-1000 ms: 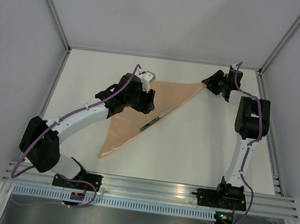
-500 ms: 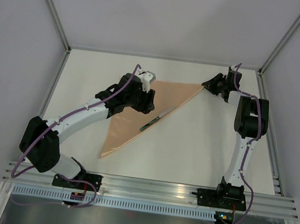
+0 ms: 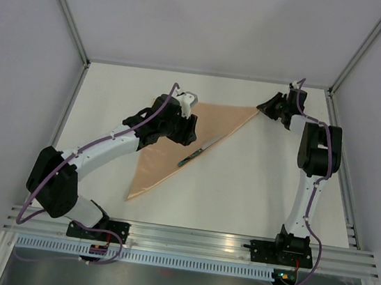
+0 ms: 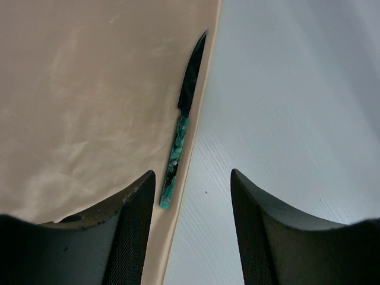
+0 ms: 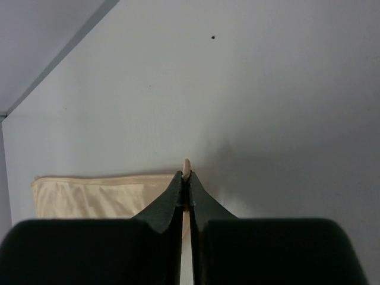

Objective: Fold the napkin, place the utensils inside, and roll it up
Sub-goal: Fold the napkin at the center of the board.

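One relation governs the coming move: the napkin (image 3: 218,121) lies as a folded triangle, and its long edge runs from a near-left tip to a far-right tip.

Nearest the arm bases, that near tip rests flat on the bench (image 3: 262,187) with nothing touching it. Further up the long edge lies a knife (image 4: 181,142), just inside the edge and parallel to it, green handle towards the near end and dark blade pointing away. It is the only utensil in view.

The left claw (image 4: 191,178) hangs above the cloth beside the knife, released. Its jaws are wide apart and hold nothing, and the handle end sits just ahead of the gap between them. This arm is by far the nearer to the knife.

At the far-right tip, the right claw (image 5: 186,175) is clenched on the napkin's corner, a sliver of cloth showing between its closed fingertips. From overhead the pinch is small, so how much cloth it has is uncertain.

Carrying that corner back towards the near left would probably run straight into the left arm, which stands over the cloth.
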